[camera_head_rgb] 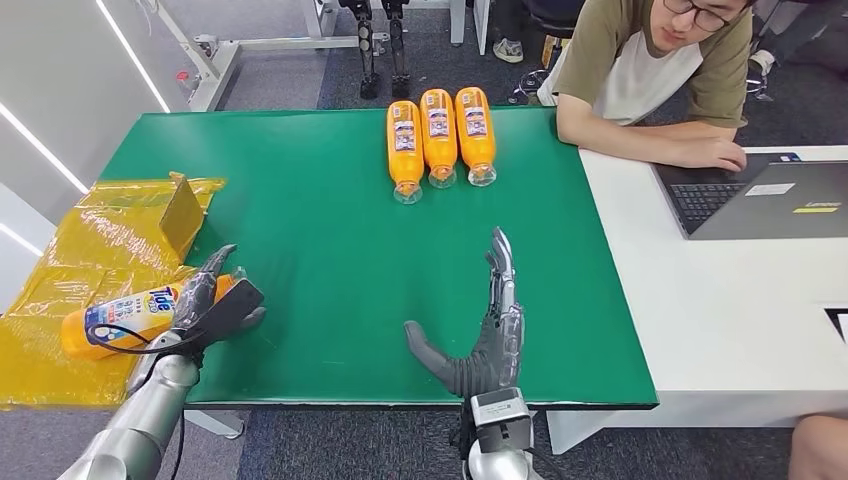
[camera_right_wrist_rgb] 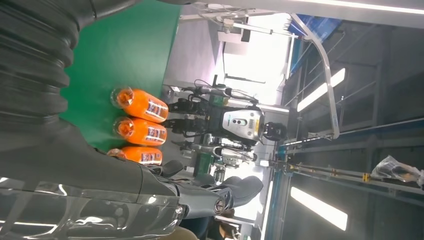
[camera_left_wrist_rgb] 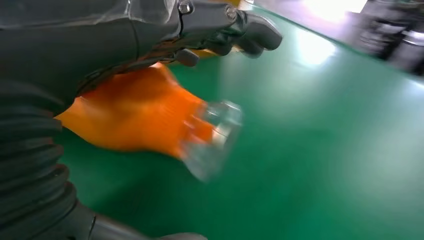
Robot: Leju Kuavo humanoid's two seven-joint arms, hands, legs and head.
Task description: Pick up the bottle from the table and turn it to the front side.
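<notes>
green table [camera_head_rgb: 330, 260], grey carpet [camera_head_rgb: 270, 75], white desk [camera_head_rgb: 720, 300]

"Tide" on the label of the orange bottle [camera_head_rgb: 120, 317], lying sideways.

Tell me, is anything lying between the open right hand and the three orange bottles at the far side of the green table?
Nothing visible. Between the right hand and the three orange bottles lies bare green table.

A person [camera_head_rgb: 650, 70] types at a laptop [camera_head_rgb: 760, 195].
</notes>
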